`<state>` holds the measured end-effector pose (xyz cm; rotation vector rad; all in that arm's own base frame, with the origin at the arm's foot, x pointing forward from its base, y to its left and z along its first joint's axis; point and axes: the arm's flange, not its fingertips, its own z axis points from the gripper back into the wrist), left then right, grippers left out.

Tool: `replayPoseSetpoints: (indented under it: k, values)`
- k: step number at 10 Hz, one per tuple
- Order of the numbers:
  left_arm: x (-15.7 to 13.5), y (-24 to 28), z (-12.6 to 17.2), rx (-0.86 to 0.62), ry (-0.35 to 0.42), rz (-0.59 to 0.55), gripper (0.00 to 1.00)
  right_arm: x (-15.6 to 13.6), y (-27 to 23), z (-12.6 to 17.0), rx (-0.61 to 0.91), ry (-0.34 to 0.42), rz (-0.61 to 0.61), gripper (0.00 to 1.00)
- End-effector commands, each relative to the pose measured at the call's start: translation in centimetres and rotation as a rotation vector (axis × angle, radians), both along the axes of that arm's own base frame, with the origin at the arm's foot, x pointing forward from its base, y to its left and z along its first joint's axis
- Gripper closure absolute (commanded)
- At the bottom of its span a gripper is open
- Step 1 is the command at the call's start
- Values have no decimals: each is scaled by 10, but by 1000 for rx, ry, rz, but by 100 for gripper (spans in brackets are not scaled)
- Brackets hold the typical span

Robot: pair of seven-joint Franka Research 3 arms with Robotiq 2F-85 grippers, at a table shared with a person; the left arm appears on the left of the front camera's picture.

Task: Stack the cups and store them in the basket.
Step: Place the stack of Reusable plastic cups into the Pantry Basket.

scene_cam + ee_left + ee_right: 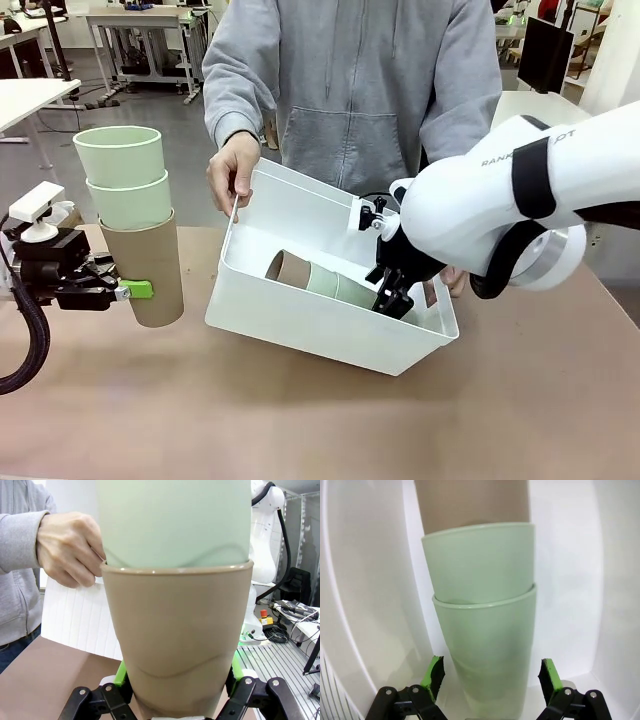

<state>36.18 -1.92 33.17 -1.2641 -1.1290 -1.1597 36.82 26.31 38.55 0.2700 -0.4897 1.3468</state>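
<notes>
at nine o'clock in the front view the left gripper [128, 290] is clamping a brown cup [150, 270] near its base, holding it upright off the table [300, 420], with two mint cups [122, 178] nested in it and rising above. its wrist view is showing the green pads [120, 675] pressing both sides of the brown wall. toward three o'clock the right gripper [392, 298] is reaching down inside the basket [300, 320], which is tilting toward the robot with a hand [235, 172] gripping its far rim at eleven o'clock. a second stack [485, 630] is lying on its side in there, brown end [290, 268] pointing to nine o'clock; the right fingers [434, 672] are standing apart on either side of the lowest mint cup, not touching it. judging from this, that stack is already stored and the right arm needs to be lifting straight out without brushing the cups or the wall. the left stack should then be going in beside the other one, low and slow, letting go only once it is resting on the floor of the basket.
</notes>
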Motion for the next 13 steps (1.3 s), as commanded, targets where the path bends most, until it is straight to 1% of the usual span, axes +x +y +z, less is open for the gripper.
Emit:
replayPoseSetpoints:
  k: [1,3,5,6,8,9,10,11,12,13]
  values:
    - [0,0,6,-15,1,5,15,-13,-22,31,66,-1,-4,0]
    - [0,0,6,-15,1,5,15,-27,-54,69,131,22,-8,0]
    - [0,0,6,-15,1,5,15,-32,-98,116,240,33,-19,0]
    - [0,0,6,-15,1,5,15,-38,-129,138,313,33,-26,0]
    - [0,0,6,-15,1,5,15,-41,-197,174,520,14,-34,0]
    - [0,0,6,-15,1,5,15,-40,-224,184,598,17,-14,0]
    - [0,0,6,-15,1,5,15,-28,-249,190,679,26,-7,0]
    - [0,0,6,-15,1,5,15,-22,-264,190,710,11,-21,0]
    - [0,0,6,-15,1,5,15,-15,-283,184,738,8,-41,0]
    - [0,0,6,-15,1,5,15,-11,-290,181,761,-17,-33,0]
